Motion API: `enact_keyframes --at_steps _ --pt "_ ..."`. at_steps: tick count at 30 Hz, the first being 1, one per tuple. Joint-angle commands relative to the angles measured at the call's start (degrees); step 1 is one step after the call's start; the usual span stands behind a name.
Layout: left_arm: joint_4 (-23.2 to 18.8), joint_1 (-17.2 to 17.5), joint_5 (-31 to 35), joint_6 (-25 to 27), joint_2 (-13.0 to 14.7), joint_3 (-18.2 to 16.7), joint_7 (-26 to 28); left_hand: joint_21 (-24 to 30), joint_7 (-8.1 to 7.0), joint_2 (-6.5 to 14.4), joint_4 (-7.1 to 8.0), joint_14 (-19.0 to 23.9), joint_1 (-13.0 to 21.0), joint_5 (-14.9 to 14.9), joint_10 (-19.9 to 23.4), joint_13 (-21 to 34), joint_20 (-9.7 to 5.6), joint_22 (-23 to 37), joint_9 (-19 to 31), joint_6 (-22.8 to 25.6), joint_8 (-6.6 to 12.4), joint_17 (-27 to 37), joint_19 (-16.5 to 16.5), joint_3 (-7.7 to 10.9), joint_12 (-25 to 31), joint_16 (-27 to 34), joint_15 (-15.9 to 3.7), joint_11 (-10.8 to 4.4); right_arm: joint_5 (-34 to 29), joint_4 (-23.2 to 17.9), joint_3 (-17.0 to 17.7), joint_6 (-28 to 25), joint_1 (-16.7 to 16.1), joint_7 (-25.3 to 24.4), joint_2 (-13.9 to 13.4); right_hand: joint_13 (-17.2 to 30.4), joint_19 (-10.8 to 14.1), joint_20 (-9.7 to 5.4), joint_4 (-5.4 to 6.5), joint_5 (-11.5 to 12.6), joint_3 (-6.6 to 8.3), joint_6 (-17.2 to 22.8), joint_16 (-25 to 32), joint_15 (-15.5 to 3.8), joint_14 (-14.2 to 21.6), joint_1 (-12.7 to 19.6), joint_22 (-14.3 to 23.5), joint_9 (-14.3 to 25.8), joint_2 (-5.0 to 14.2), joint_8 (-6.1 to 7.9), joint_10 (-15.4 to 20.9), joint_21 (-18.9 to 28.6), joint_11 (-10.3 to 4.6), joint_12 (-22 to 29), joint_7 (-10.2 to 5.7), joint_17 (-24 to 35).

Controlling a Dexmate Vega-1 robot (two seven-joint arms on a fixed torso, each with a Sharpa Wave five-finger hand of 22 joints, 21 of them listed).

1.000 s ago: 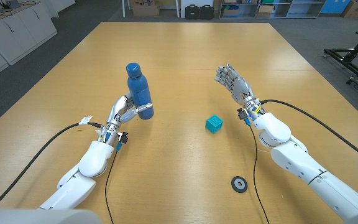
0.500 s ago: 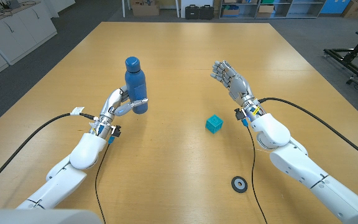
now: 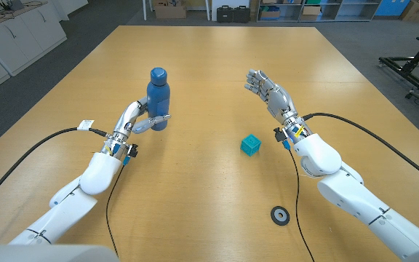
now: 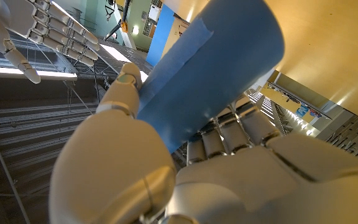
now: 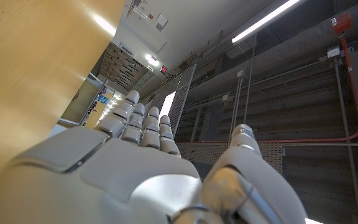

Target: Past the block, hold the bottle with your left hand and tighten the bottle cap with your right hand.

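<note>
Two hands up | left hand (image 3: 138, 121) fingers wrapped round bottle (image 3: 157, 97) | right hand (image 3: 269, 92) fingers spread, empty

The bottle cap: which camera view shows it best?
The head view: the bottle cap sits clear atop the blue bottle gripped by the left hand. The left wrist view shows the bottle's body; no cap is visible there or in the right wrist view.

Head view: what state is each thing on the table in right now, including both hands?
Bottle: upright, cap on, gripped low on its body.
Left hand: holds the bottle.
Right hand: raised, fingers apart, holding nothing.
Block: resting on the table, untouched.
Black ring: lying flat near the right arm.
</note>
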Motion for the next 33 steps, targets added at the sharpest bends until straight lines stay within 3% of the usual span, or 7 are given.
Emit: enact_keyframes --at_steps 1,7,27,33 --pt "-1.7 0.5 5.9 1.4 0.2 0.4 3.6 -0.1 -5.64 9.1 2.40 0.3 7.3 0.3 4.5 0.1 -7.26 0.2 0.1 6.0 0.54 0.3 0.1 2.35 0.2 -0.4 -9.42 -3.52 -5.5 -3.3 1.1 -1.4 -1.3 -2.6 -1.5 0.1 0.7 0.19 -0.60 0.2 0.19 0.7 0.3 0.00 0.8 1.0 0.1 0.2 0.05 0.38 0.2 -0.1 -0.54 0.5 -0.29 0.0" --pt "-1.9 0.7 6.2 0.9 0.7 0.7 3.5 -0.1 -5.60 9.2 2.40 0.5 7.3 0.3 4.7 0.2 -7.26 0.2 0.1 6.1 0.57 0.4 0.1 2.37 0.2 -0.4 -9.43 -3.43 -9.6 -5.1 1.6 -2.8 -1.6 -4.5 -1.9 0.2 2.0 0.44 -1.88 0.3 1.17 1.9 0.7 -0.29 2.8 3.6 0.1 0.3 0.48 0.71 1.4 0.0 -2.90 0.8 -2.18 -0.2" --pt "-3.9 2.5 8.2 1.5 1.6 -0.1 4.3 -0.1 -5.69 9.4 2.40 0.9 7.4 0.3 5.3 0.4 -7.20 0.3 0.1 6.9 0.83 0.4 0.3 2.38 0.2 -0.5 -9.46 -3.53 -15.6 -8.5 2.3 -5.4 -2.9 -5.7 -3.1 0.2 2.5 0.73 -3.03 0.4 2.08 1.8 0.9 -0.59 4.1 6.5 0.1 0.4 0.45 0.65 1.8 -0.1 -2.92 0.9 -2.79 -0.3" --pt "-3.9 2.0 8.6 1.6 1.4 0.3 4.7 -0.1 -5.68 9.5 2.42 1.2 7.4 0.3 5.6 0.4 -7.21 0.3 0.1 7.2 0.94 0.5 0.4 2.38 0.2 -0.5 -9.43 -3.67 -16.7 -9.3 2.6 -5.8 -3.6 -6.0 -3.2 0.3 2.4 1.01 -3.35 0.5 2.47 2.4 0.8 -0.47 4.2 7.9 0.1 0.4 0.34 0.87 1.8 -0.4 -3.42 0.9 -3.70 -0.4"
